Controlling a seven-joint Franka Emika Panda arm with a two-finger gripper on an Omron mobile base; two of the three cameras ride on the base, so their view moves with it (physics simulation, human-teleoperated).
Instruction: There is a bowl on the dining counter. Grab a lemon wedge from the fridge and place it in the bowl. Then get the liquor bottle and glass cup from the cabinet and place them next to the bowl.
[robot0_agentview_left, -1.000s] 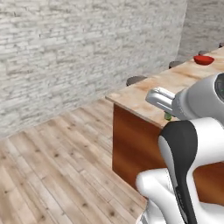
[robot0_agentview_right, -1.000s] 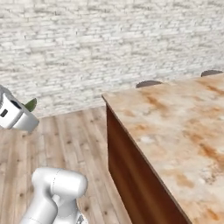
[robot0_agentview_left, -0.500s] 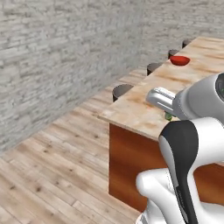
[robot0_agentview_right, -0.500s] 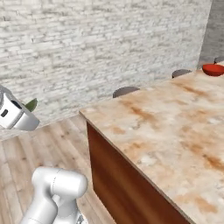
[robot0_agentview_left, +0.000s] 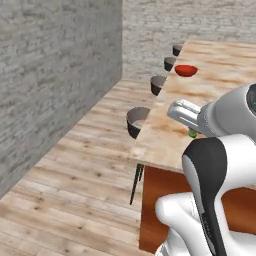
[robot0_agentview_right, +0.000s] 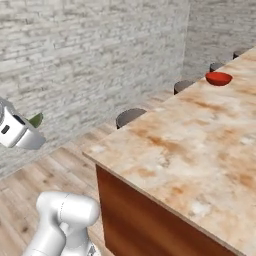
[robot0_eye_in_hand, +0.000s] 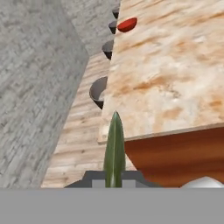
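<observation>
My gripper (robot0_eye_in_hand: 114, 179) is shut on a green lemon wedge (robot0_eye_in_hand: 114, 148), which stands upright between the fingertips in the hand view. The wedge (robot0_agentview_left: 192, 133) peeks out below my white hand in the left base view, level with the counter's near end. In the right base view the wedge (robot0_agentview_right: 36, 120) juts from the gripper (robot0_agentview_right: 31, 126) at the far left, well short of the counter. A red bowl (robot0_agentview_left: 186, 70) (robot0_agentview_right: 218, 78) (robot0_eye_in_hand: 127, 24) sits far down the marbled dining counter (robot0_agentview_left: 225, 60) (robot0_agentview_right: 200, 150) (robot0_eye_in_hand: 175, 65), close to its stool-side edge.
Several dark round stools (robot0_agentview_left: 137, 121) (robot0_agentview_right: 130, 117) (robot0_eye_in_hand: 98, 92) line the counter's side along the wood floor. A grey brick wall (robot0_agentview_left: 55, 75) (robot0_agentview_right: 90, 55) runs beside them, with open floor between it and the stools. The counter's brown end panel (robot0_eye_in_hand: 175, 153) faces me.
The whole picture has shifted as the base drove and turned: the counter now stretches away lengthwise and the bowl sits more centrally. The wedge stays in the shut gripper.
</observation>
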